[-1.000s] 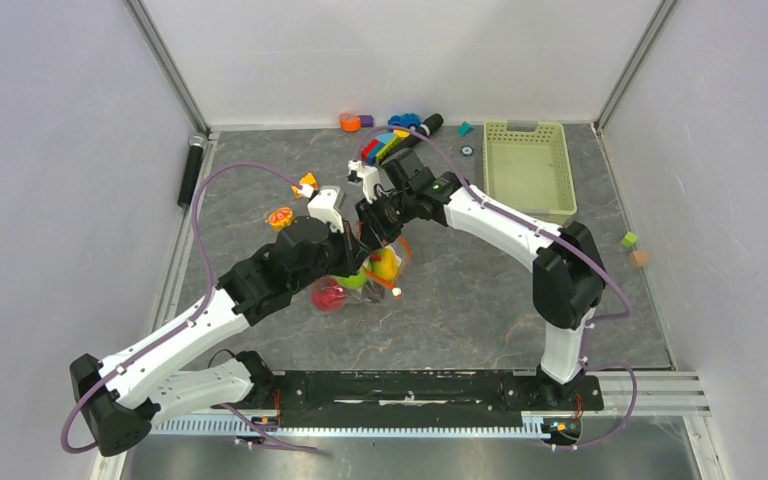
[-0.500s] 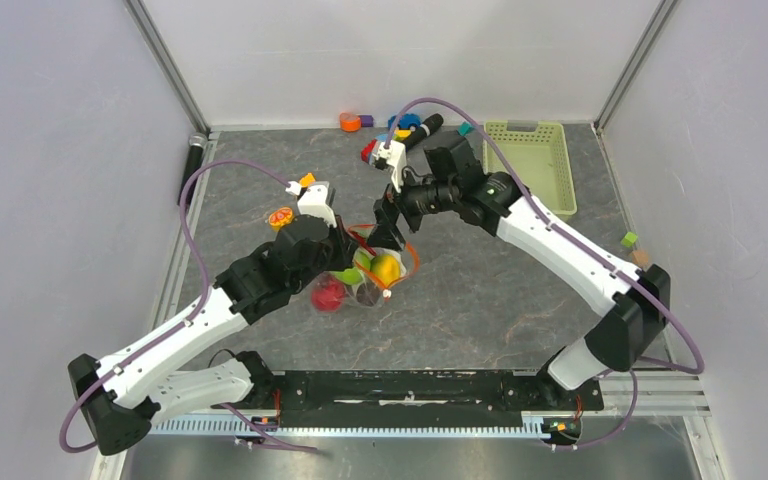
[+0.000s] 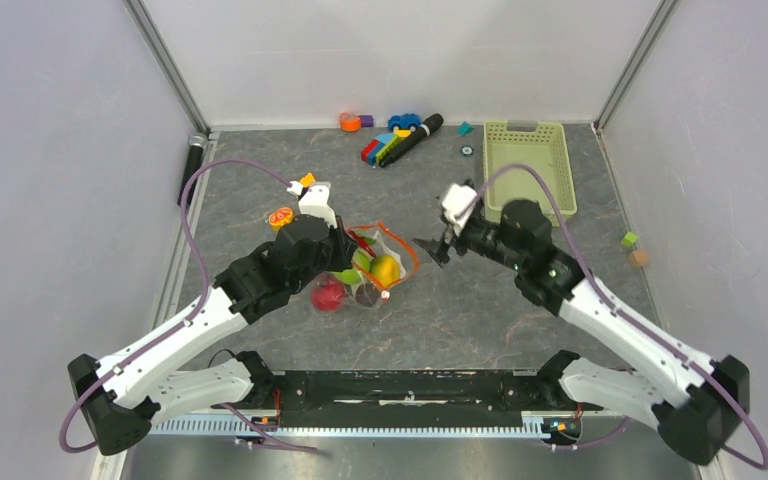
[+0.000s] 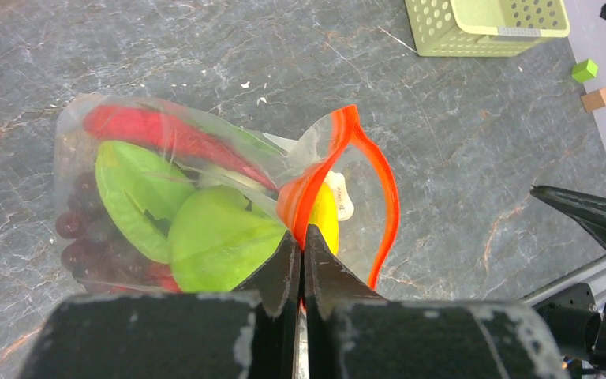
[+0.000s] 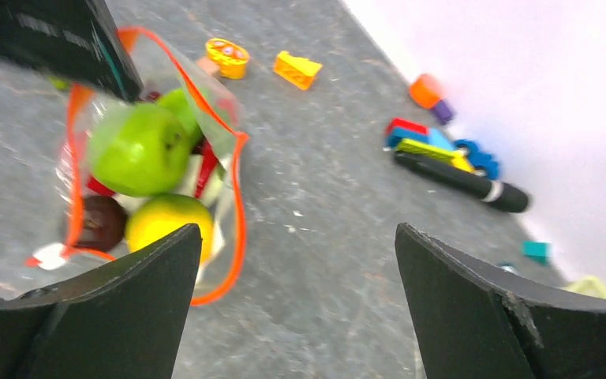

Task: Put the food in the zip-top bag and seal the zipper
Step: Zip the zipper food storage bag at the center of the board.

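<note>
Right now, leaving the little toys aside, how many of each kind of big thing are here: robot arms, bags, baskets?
Robot arms: 2 (left arm, right arm)
Zip-top bag: 1
Green basket: 1
Total: 4

The clear zip-top bag is lying on the grey worktop, its red-orange zipper gaping open in a loop, and is holding green fruits, a yellow fruit, a red chili and dark grapes.
</note>
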### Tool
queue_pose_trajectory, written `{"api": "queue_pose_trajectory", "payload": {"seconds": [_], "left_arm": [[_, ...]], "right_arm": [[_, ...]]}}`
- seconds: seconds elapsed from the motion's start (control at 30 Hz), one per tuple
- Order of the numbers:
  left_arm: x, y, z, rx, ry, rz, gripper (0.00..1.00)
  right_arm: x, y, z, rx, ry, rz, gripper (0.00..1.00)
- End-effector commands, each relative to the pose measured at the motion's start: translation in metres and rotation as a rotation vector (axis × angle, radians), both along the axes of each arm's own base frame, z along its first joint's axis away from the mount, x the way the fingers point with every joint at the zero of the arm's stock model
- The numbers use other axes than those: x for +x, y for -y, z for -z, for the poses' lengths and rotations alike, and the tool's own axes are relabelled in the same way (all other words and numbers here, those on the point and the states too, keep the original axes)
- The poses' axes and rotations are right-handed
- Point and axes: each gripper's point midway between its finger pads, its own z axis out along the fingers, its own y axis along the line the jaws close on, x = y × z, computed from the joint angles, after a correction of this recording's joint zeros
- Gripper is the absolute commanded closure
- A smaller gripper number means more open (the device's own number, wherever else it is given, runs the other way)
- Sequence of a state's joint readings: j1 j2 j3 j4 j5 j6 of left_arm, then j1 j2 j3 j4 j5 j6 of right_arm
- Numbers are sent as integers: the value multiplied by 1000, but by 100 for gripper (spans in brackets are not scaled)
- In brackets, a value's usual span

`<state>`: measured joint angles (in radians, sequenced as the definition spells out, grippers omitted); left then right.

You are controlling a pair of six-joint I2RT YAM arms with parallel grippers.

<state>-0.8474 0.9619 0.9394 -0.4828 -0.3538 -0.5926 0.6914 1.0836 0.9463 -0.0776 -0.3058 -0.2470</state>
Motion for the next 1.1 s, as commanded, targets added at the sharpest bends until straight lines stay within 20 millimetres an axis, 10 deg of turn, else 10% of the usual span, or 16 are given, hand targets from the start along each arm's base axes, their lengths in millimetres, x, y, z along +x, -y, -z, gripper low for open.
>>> {"api": "queue_pose_trajectory", "payload": {"seconds": [0.0, 0.2, 0.43, 0.77, 1.07], "left_arm": [[-1, 13, -33, -14, 98, 119, 96], [-15, 34, -39, 16, 169, 337, 92], [-51, 65, -42, 12, 238, 686, 88], [-53, 76, -26, 37, 234, 767, 88], [-56, 76, -23, 13, 212, 762, 78]], "right_arm": [[11, 29, -34, 20, 481, 90, 2], [-23, 31, 39, -343, 691, -209, 2], [-21, 18, 70, -458, 592, -358, 3], [-76, -13, 85, -356, 641, -760, 3], [-45, -33, 89, -364, 472, -688, 12]]}}
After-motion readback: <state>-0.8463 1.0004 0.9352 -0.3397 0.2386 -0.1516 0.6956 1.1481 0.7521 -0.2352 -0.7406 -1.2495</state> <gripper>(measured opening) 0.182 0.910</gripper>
